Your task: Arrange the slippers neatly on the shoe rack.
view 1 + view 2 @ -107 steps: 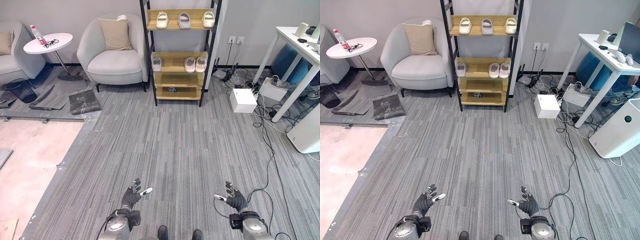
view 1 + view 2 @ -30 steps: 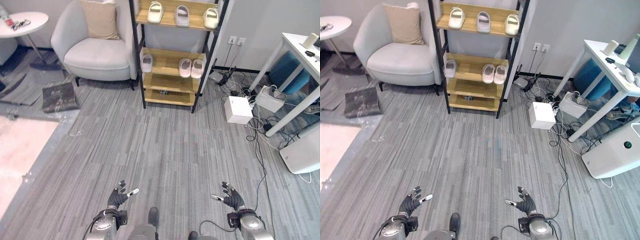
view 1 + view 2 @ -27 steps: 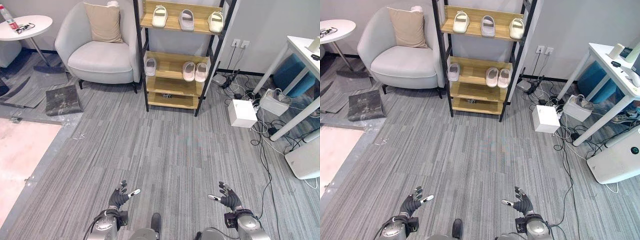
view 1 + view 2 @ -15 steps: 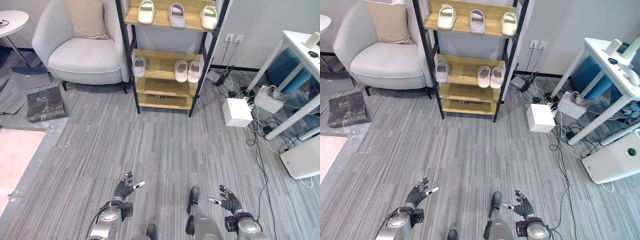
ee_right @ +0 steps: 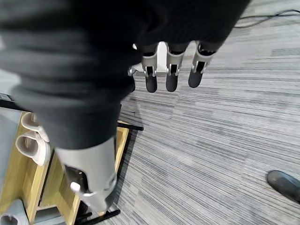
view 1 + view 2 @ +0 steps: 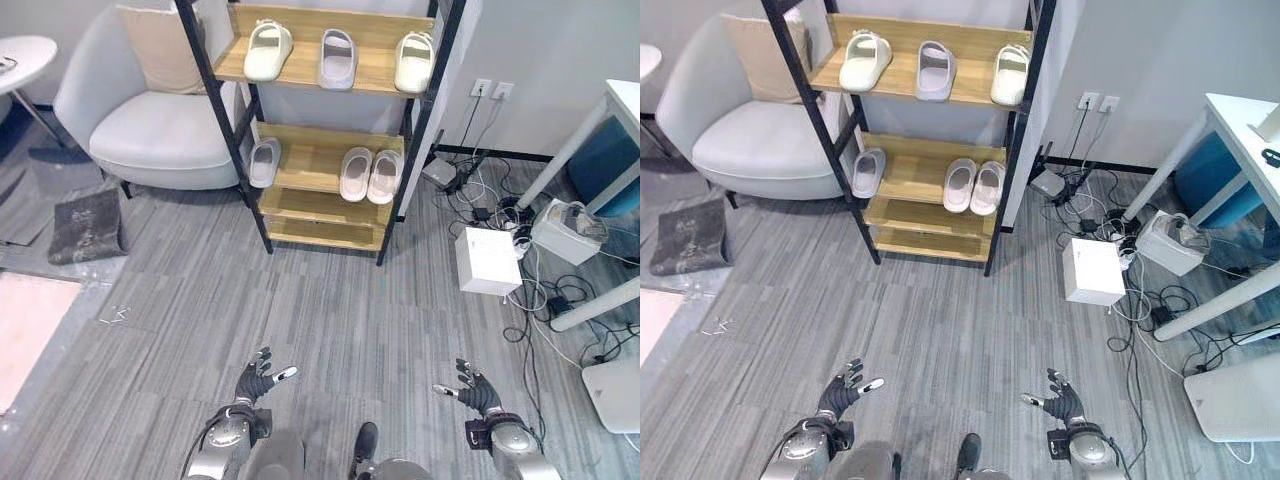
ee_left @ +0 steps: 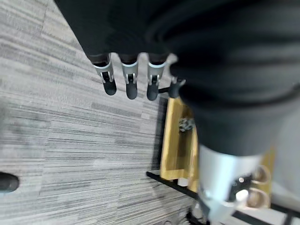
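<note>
Ahead of the robot, at about 12 o'clock and well apart from both hands, stands the shoe rack [image 6: 330,130], a tall frame of black posts with wooden shelves, next to a grey armchair [image 6: 150,130] at 10 o'clock. On the top shelf lie three slippers: a cream slipper [image 6: 267,49], a grey slipper [image 6: 338,58] and another cream slipper [image 6: 413,61], each with some space between them. On the middle shelf a single grey slipper [image 6: 264,162] lies at the far left edge, while a close pair of pale slippers [image 6: 368,175] lies side by side toward the right. All of them have the long axis running from front to back of the shelf, toes toward the robot. The lowest shelf holds only a small dark object, which I cannot identify.

Between the rack and the robot is the grey striped carpet floor [image 6: 300,320]. The left hand [image 6: 257,380] is at 7 o'clock and the right hand [image 6: 474,390] at 5 o'clock, both low, with fingers spread wide and holding nothing. The lone grey slipper lies more on the side of the left hand, so I judge this hand is the better one to reach it, once the robot is closer.
</note>
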`<state>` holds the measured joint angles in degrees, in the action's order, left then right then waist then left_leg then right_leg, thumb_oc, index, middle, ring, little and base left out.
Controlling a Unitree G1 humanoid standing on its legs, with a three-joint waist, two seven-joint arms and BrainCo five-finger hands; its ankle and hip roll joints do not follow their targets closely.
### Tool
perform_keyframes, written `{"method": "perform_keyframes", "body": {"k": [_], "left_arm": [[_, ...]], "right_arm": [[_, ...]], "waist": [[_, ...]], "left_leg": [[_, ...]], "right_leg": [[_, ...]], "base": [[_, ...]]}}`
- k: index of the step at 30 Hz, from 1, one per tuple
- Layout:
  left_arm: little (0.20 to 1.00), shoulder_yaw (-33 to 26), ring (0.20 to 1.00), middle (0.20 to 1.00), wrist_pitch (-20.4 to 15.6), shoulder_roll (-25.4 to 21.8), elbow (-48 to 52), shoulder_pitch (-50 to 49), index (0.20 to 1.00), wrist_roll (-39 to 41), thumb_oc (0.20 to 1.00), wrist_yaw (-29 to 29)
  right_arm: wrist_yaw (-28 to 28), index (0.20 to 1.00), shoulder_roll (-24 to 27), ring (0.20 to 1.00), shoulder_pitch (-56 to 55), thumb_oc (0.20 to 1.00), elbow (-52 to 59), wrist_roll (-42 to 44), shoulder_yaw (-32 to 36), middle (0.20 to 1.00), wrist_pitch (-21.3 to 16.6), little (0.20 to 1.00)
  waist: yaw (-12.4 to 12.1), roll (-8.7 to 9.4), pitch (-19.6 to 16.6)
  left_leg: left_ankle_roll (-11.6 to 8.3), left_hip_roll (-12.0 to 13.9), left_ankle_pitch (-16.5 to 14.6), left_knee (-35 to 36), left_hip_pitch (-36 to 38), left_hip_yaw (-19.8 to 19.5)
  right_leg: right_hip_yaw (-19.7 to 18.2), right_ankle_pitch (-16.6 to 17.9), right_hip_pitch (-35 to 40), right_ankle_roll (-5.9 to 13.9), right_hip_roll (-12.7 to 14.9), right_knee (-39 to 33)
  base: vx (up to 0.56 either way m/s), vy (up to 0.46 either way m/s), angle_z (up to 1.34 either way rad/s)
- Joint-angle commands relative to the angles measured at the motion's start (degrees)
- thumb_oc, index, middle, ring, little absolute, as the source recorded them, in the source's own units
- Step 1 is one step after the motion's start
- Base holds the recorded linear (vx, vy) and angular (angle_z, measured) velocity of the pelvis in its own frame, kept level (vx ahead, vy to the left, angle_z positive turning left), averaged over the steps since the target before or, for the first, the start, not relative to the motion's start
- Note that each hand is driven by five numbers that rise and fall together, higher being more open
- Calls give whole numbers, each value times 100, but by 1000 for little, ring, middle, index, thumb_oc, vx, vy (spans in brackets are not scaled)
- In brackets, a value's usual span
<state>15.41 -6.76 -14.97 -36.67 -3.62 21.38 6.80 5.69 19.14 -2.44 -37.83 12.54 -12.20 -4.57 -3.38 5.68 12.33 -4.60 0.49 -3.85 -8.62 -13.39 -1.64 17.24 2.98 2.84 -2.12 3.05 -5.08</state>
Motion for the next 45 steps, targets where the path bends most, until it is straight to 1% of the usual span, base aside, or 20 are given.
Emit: {"method": "perform_keyframes", "body": {"k": [1,2,5,8,9,12,14,15,18,19,23,25,31,32,36,38,39,40,43,45], "left_arm": [[1000,-39,1000,1000,-116,-174,230,97,1000,-122,1000,13],[1000,-41,1000,1000,-66,-176,188,83,1000,-203,1000,5],[1000,-118,1000,1000,-86,-186,127,29,1000,-155,1000,-17],[1000,-97,1000,1000,-67,-195,77,-5,1000,-190,1000,-26],[1000,-58,1000,1000,-65,-220,95,5,1000,-203,1000,-32],[1000,-31,1000,1000,-80,-256,192,40,1000,-141,1000,-3],[1000,-31,1000,1000,-79,-257,193,39,1000,-141,1000,-3],[1000,-7,1000,1000,-114,-284,399,45,1000,-47,1000,40],[1000,16,1000,1000,-112,-281,410,76,1000,-42,1000,44],[1000,39,1000,1000,-116,-297,439,127,1000,-16,1000,25],[1000,54,1000,1000,-102,-335,452,179,1000,-123,1000,-40],[1000,67,1000,1000,-91,-339,425,228,1000,-195,1000,-46],[1000,28,1000,1000,-83,-253,309,159,1000,-201,1000,-91],[1000,45,1000,1000,-78,-238,281,172,1000,-208,1000,-90],[1000,100,1000,1000,-120,-218,288,243,1000,-132,1000,-66],[1000,126,1000,1000,-124,-197,257,292,1000,-95,1000,-40],[1000,135,1000,1000,-117,-188,226,282,1000,-109,1000,-46],[1000,150,1000,1000,-100,-187,205,280,1000,-166,1000,-37],[1000,176,1000,1000,-54,-190,209,286,1000,-278,1000,1],[1000,150,1000,1000,-64,-190,209,261,1000,-269,1000,-12]], "right_arm": [[-15,1000,139,1000,-30,1000,266,66,-116,1000,-198,1000],[-8,1000,133,1000,-11,1000,280,4,-141,1000,-176,1000],[-36,1000,62,1000,38,1000,294,4,-136,1000,-163,1000],[-49,1000,-28,1000,79,1000,282,-15,-160,1000,-143,1000],[-80,1000,-119,1000,100,1000,272,-12,-172,1000,-131,1000],[-108,1000,-206,1000,144,1000,280,-40,-183,1000,-125,1000],[-108,1000,-206,1000,144,1000,281,-40,-183,1000,-125,1000],[-111,1000,-251,1000,87,1000,356,-67,-166,1000,-119,1000],[-91,1000,-267,1000,42,1000,322,-93,-136,1000,-89,1000],[-108,1000,-252,1000,11,1000,341,-39,-112,1000,-87,1000],[-96,1000,-237,1000,-38,1000,376,17,-95,1000,-77,1000],[-76,1000,-245,1000,-71,1000,389,-30,-83,1000,-63,1000],[-110,1000,-181,1000,-143,1000,281,-39,-81,1000,-72,1000],[-117,1000,-118,1000,-152,1000,265,20,-88,1000,-111,1000],[-113,1000,18,1000,-123,1000,269,105,-95,1000,-163,1000],[-108,1000,80,1000,-88,1000,198,96,-121,1000,-139,1000],[-113,1000,104,1000,-106,1000,210,107,-99,1000,-127,1000],[-106,1000,113,1000,-141,1000,267,95,-81,1000,-134,1000],[-95,1000,141,1000,-145,1000,251,52,-114,1000,-132,1000],[-116,1000,150,1000,-164,1000,272,9,-114,1000,-113,1000]], "waist": [[-243,-180,-11],[-257,-204,-40],[-309,-155,-200],[-340,-101,-281],[-360,-48,-323],[-319,-47,-265],[-324,-42,-267],[-170,-211,-151],[-99,-297,-68],[-25,-300,-40],[109,-251,-29],[166,-246,-49],[91,-211,-261],[45,-186,-203],[-55,-148,5],[-84,-143,29],[-82,-127,-26],[-84,-172,-55],[-140,-230,-58],[-98,-273,-98]], "left_leg": [[30,142,1114,1103,205,122],[-49,148,1336,1306,58,248],[-8,91,1404,1329,222,313],[131,-4,1285,1216,342,355],[279,-102,1068,1035,421,417],[519,-243,751,890,659,455],[523,-250,748,885,655,462],[692,-259,558,913,1015,385],[705,-235,479,1049,1305,318],[631,-267,443,1144,1475,231],[495,-266,271,1190,1706,67],[454,-245,153,1172,1825,27],[290,-155,-92,861,1885,74],[98,-103,31,198,1658,77],[-88,-186,300,-929,1096,-129],[-69,-70,336,-601,950,-79],[-7,83,246,-20,919,34],[-3,239,513,455,783,57],[-53,290,937,901,614,-40],[-71,317,958,1178,793,49]], "right_leg": [[-39,-469,298,749,15,8],[-57,-557,494,731,-50,8],[-114,-626,687,766,-71,12],[-158,-727,743,837,68,282],[-202,-742,681,941,244,818],[-262,-94,103,1207,578,2181],[-271,-104,88,1212,588,2203],[-290,486,-314,1294,759,3212],[-129,328,-633,1229,853,3414],[30,113,-801,1143,778,2627],[75,163,-799,1158,675,1030],[-137,346,-834,1210,662,746],[26,260,-418,1093,547,290],[51,151,-258,983,468,198],[86,57,-21,803,410,96],[139,-53,37,784,383,25],[199,-93,43,840,401,8],[213,-112,53,878,375,8],[190,-180,107,887,324,8],[161,-212,141,881,300,8]], "base": [[465,121,12],[447,125,-1],[348,126,-21],[344,185,-20],[288,206,-39],[245,210,-19],[162,125,21],[251,178,23],[332,110,30],[294,-68,39],[271,-104,30],[258,-112,30],[211,-134,7],[49,-103,-3],[32,-137,11],[73,-17,-7],[118,43,16],[122,40,36],[81,61,18],[74,96,-19]]}}
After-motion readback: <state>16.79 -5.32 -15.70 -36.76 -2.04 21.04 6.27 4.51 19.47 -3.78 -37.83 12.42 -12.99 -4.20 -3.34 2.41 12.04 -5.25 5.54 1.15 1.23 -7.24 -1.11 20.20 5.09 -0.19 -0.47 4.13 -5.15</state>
